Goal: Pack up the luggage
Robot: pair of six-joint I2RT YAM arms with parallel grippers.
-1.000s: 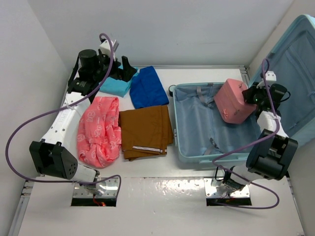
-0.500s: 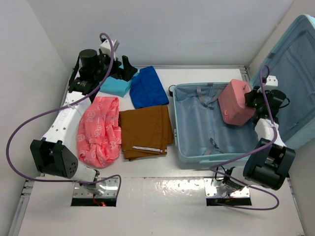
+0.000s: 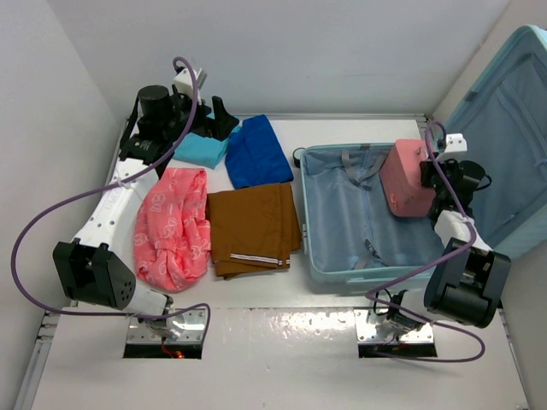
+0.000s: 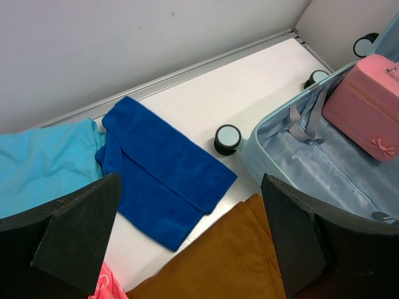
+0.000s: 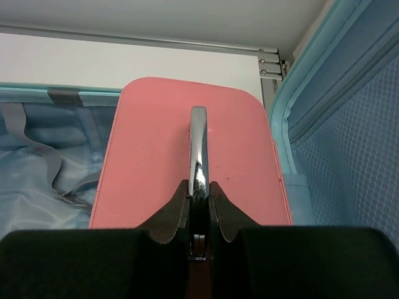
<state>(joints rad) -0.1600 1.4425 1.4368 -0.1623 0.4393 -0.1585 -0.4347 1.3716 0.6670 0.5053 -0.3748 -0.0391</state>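
Observation:
The pale aqua luggage (image 3: 318, 256) lies open on the right of the table, its lid (image 3: 513, 128) up against the right wall. My right gripper (image 5: 197, 199) is shut on the metal handle (image 5: 197, 146) of a small pink case (image 3: 402, 179), holding it inside the luggage at the far right corner. My left gripper (image 4: 187, 249) is open and empty, hovering at the far left above a dark blue folded cloth (image 3: 256, 149) and a turquoise cloth (image 3: 201, 151). A brown folded cloth (image 3: 252, 226) and a pink patterned cloth (image 3: 171, 226) lie left of the luggage.
White walls close in the table at the back and left. The luggage's black wheels (image 4: 227, 138) stick out toward the blue cloth. Grey straps (image 3: 355, 162) lie loose on the lining. A purple cable (image 3: 51, 213) loops beside the left arm.
My right gripper has turned the pink case more upright. The left arm has not moved.

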